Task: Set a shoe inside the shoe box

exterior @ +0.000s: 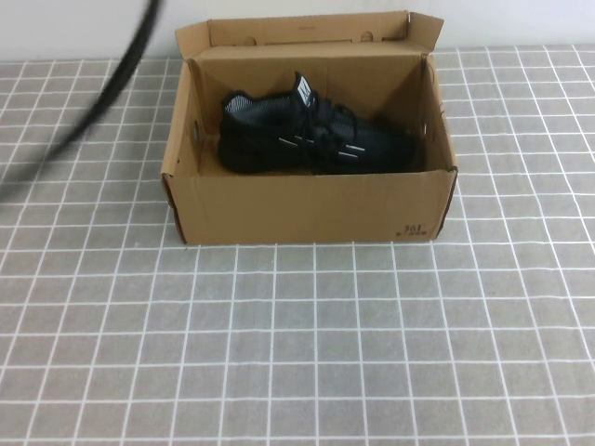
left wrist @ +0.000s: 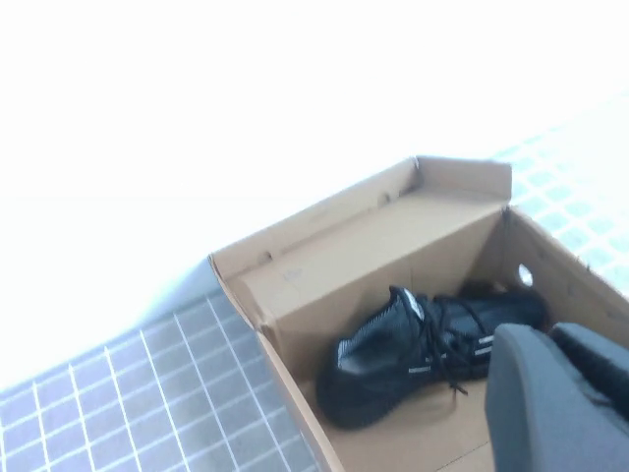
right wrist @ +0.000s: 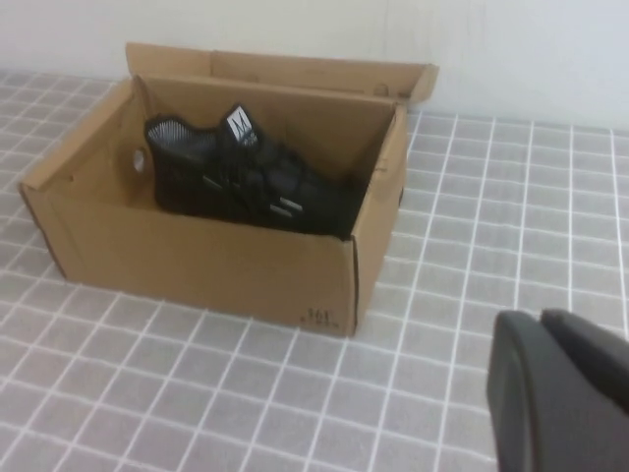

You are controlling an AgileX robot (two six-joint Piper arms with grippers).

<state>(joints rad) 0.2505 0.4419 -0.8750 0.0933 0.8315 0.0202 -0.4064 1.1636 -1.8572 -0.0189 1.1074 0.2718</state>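
Observation:
The black shoe (exterior: 311,139) lies on its sole inside the open brown shoe box (exterior: 307,209), toe to the right, lid flap standing up at the back. Neither gripper shows in the high view. In the left wrist view my left gripper (left wrist: 550,332) is shut and empty, raised high in front of the box (left wrist: 295,285) with the shoe (left wrist: 413,359) in it. In the right wrist view my right gripper (right wrist: 539,317) is shut and empty, off the box's (right wrist: 197,261) right front corner over the table; the shoe (right wrist: 246,182) shows inside.
The box stands at the back middle of a grey tiled table (exterior: 297,353). A dark blurred cable (exterior: 102,88) crosses the upper left of the high view. A white wall runs behind the box.

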